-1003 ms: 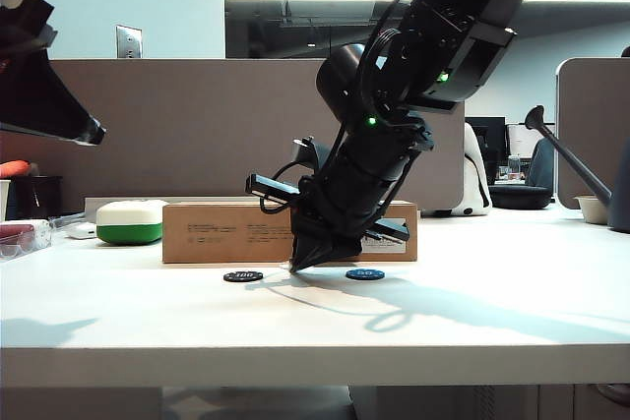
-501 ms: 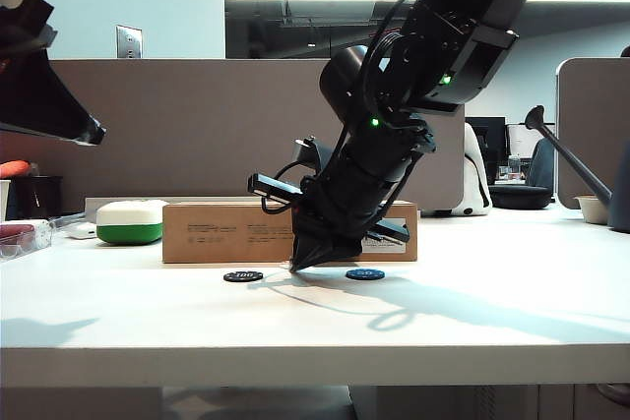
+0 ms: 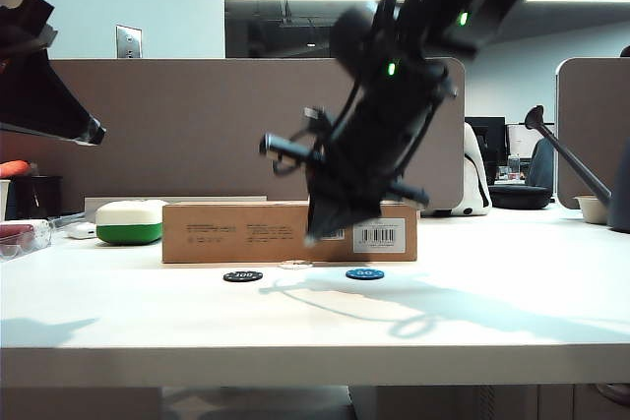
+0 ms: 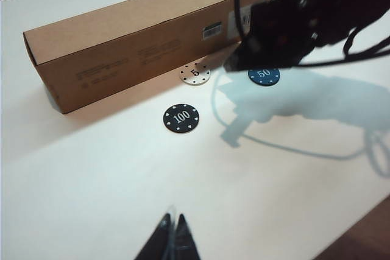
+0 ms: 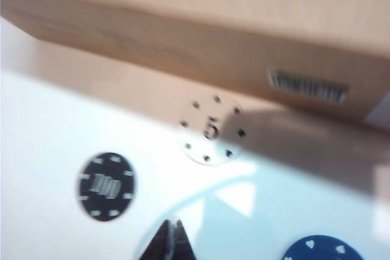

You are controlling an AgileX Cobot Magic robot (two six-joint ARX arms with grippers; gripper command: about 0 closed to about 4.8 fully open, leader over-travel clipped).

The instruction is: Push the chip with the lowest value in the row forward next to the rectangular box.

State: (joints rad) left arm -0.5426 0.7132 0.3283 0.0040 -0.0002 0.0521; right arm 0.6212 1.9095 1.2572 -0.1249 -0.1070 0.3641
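Since the earlier exterior frames the right gripper [image 3: 313,237] has been lifted off the table; a second ago its tip was down on the surface between the black and blue chips, and it is now carried in the air in front of the rectangular box [image 3: 236,231], blurred by motion. The white chip marked 5 [image 4: 195,73], hidden behind the tip before, is now uncovered. It is seen lying flat just beside the front face of the box, ahead of the black chip marked 100 [image 4: 181,117] and the blue chip marked 50 [image 4: 264,75], which are left nearer the camera in the exterior view. Whether the white chip actually touches the box cannot be told.

The push is judged to be essentially done: the lowest-value chip has been taken out of the row and set next to the box. Only the withdrawal of the right arm appears to remain.

In the right wrist view the fingers [image 5: 177,239] are seen closed together to a narrow point, holding nothing. The left gripper [image 4: 172,237] is held well back from the chips, above the white table [image 4: 91,187], its fingers likewise pressed together and empty.
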